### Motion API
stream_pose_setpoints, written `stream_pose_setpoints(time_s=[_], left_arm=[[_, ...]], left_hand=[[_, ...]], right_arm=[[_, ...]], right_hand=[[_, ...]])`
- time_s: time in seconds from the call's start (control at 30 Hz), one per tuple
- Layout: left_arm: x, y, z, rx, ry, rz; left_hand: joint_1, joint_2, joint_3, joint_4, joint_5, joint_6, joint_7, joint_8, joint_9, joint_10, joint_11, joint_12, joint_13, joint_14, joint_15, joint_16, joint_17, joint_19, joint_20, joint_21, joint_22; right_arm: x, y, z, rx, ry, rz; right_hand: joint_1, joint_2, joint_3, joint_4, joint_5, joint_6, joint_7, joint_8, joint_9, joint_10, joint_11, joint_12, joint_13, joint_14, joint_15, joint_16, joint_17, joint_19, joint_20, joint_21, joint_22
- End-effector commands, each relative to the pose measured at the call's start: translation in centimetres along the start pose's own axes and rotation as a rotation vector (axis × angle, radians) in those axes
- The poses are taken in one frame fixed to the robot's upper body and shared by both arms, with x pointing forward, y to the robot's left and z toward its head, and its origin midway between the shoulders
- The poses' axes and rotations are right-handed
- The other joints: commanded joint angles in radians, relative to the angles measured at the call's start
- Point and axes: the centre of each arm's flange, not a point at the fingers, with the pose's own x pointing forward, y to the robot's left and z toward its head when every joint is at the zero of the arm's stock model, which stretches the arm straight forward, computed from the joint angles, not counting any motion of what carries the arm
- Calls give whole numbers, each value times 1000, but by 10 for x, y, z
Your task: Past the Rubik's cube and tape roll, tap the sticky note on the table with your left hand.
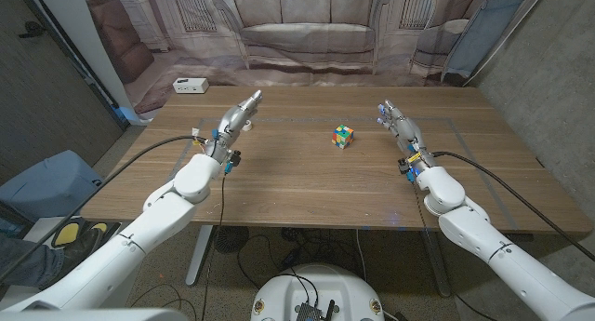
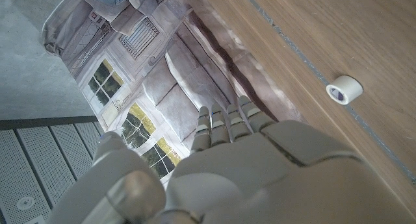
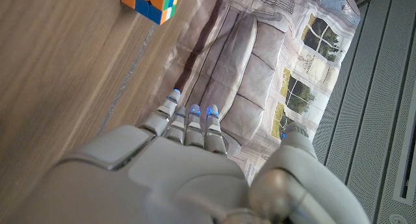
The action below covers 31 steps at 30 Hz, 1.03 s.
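— How are the hands held, taken from the near edge of the table (image 1: 297,195)?

— The left hand (image 1: 237,121) is held out above the wood, well to the left of the Rubik's cube (image 1: 344,136). Its fingers (image 2: 224,123) are stretched straight and close together, the thumb is set apart, and nothing is held. The right hand (image 1: 398,126) is kept on the other side of the cube and nearer to it. Its fingers (image 3: 188,117) are likewise straight, and nothing is gripped.

— Why are they held so?

— A tap is asked for, not a grasp, so flat, extended fingers are judged to suit the left hand. The right hand is not named in the task and is probably parked clear of the path.

— And the cube?

— It is set near the table's middle, between the two hands and touched by neither, as something to be passed.

— The tape roll (image 2: 343,89)?

— In the left wrist view it is seen lying on the wood, apart from the left hand. Its place relative to the cube is well to the left.

— Where is the sticky note?

— Its place cannot be told. By the task's wording it is to be looked for beyond the cube.

— What lies farther back?

— A white box (image 1: 190,85) is set far beyond and left of the cube, with a printed backdrop (image 1: 297,33) hung behind the table.
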Motion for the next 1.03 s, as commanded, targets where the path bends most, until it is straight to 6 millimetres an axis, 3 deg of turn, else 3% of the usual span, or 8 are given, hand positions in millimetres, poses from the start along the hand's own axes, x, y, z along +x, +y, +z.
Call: stream_pose_setpoints(time_s=[0.03, 0.4, 1.03], left_arm=[[14, -10, -10, -86, -12, -22], [20, -16, -28, -155, 18, -25], [13, -13, -35, -155, 31, -8]], left_hand=[[6, -4, 2, -7, 1, -8, 4, -3, 3, -5, -8, -3, -1, -6, -8, 0, 4, 5, -16, -1, 2], [8, -3, 2, -9, 1, -10, 12, -1, 3, -1, -7, -2, -1, -5, -7, 3, 4, 2, -10, -2, 2], [10, -2, 3, -10, 2, -5, 14, 2, 3, -1, -6, -2, -2, -4, -6, 4, 3, -1, -6, -3, 1]], right_arm=[[-6, -8, -3, -9, 6, -6], [-7, -11, -7, 8, 10, -32], [0, -6, -6, 16, 8, -31]], right_hand=[[8, 9, 5, -6, 6, -24, 14, -5, 3, -9, -2, -1, 4, -5, 3, -2, 1, 18, -14, 9, 2], [11, 11, 7, -7, 6, -28, 27, -1, 3, -4, -1, 4, 4, -1, 2, 1, 0, 24, -13, 11, 1], [8, 10, 5, -5, 5, -12, 26, 10, 2, 11, 2, 11, 4, 14, 8, 8, 1, 28, -4, 11, 1]])
